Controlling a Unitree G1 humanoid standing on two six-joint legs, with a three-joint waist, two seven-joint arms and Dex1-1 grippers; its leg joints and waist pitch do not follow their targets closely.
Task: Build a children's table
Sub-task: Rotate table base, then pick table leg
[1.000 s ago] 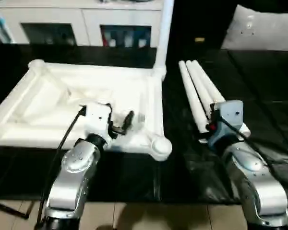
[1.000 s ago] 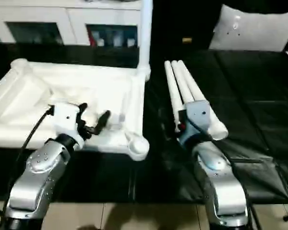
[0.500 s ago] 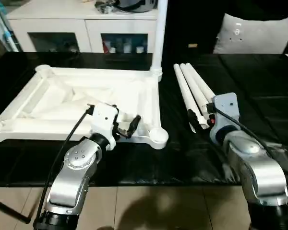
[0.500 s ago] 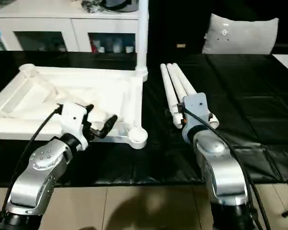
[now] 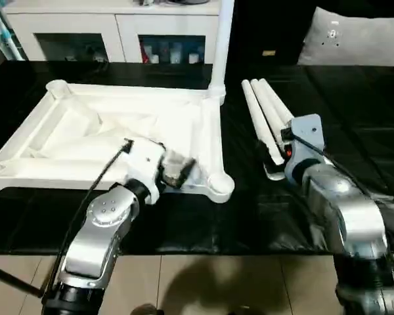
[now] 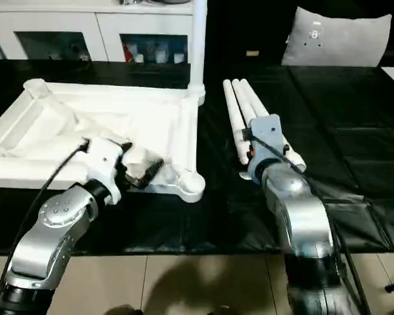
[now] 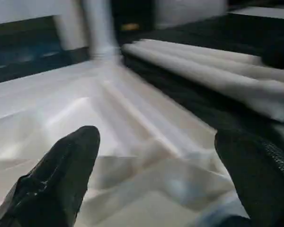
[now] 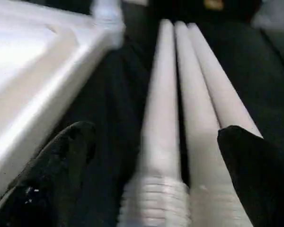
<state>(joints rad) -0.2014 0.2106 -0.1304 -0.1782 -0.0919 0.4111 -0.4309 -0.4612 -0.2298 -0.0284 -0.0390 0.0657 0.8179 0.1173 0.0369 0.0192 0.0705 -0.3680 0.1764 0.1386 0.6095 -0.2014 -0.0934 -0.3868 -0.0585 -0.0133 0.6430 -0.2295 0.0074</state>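
— Step in hand?
— Leg fitting, judged early: one leg (image 5: 219,46) standing upright in the far right corner socket of the children's table (image 5: 118,131), three loose legs (image 5: 266,115) lying side by side on the black tabletop (image 5: 354,105), just right of the overturned top.
— Nearest first?
— Left gripper (image 5: 177,172) low over the near edge of the ribbed underside, fingers (image 7: 61,175) spread wide, nothing held. Right gripper (image 8: 151,165) poised at the near ends of the loose legs, fingers (image 8: 246,175) wide apart, straddling two of them, closed on nothing.
— Next move?
— Probably closing on one leg, lifting it clear of its neighbours, then seating it in the empty near right socket (image 5: 218,185).
— Obstructions?
— Legs touching each other; risk of dragging a second along. Farther back, white cabinet (image 5: 111,33) and grey cushion (image 5: 354,39), both well apart from the work.
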